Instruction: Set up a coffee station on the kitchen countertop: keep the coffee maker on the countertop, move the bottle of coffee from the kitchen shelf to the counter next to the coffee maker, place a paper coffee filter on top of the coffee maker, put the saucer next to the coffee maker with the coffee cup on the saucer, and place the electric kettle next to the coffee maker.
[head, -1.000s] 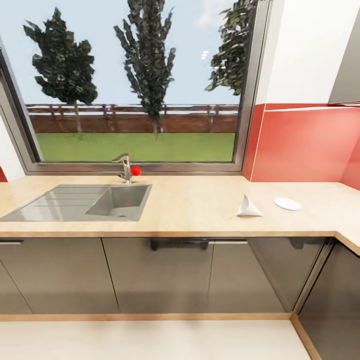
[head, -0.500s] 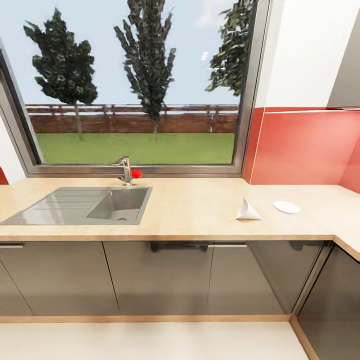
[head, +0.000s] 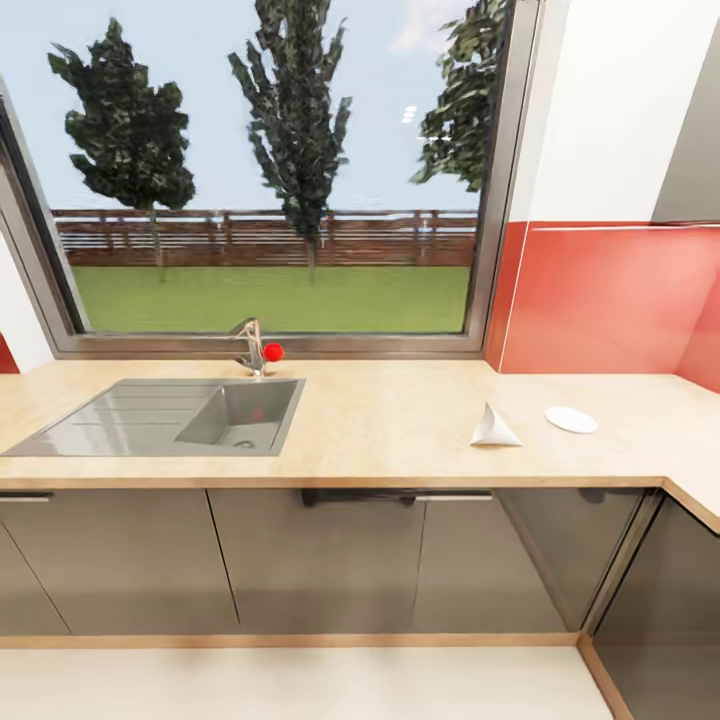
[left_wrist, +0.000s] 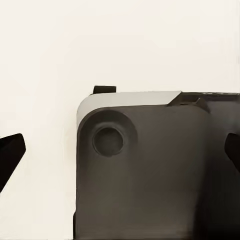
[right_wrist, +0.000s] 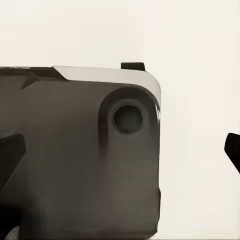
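The kitchen countertop (head: 380, 420) runs across the head view under a large window. On its right part lies the paper coffee filter (head: 494, 428), a white cone on its side. A short way to the right of it sits the saucer (head: 571, 419), flat and bare. The coffee maker, bottle of coffee, kitchen shelf, coffee cup and electric kettle are out of view. My left gripper (left_wrist: 120, 152) and right gripper (right_wrist: 122, 152) hang open above my own dark base and a pale floor, with their dark fingertips (left_wrist: 9, 152) (right_wrist: 232, 150) far apart and nothing between them.
A grey sink (head: 165, 415) with a faucet (head: 250, 345) and a red knob is set into the counter's left part. Dark cabinet fronts (head: 320, 560) stand below. A red backsplash (head: 610, 300) lines the right wall, where the counter turns a corner towards me.
The whole head picture has slid down a little, so the camera has moved. The filter and saucer lie where they were on the counter.
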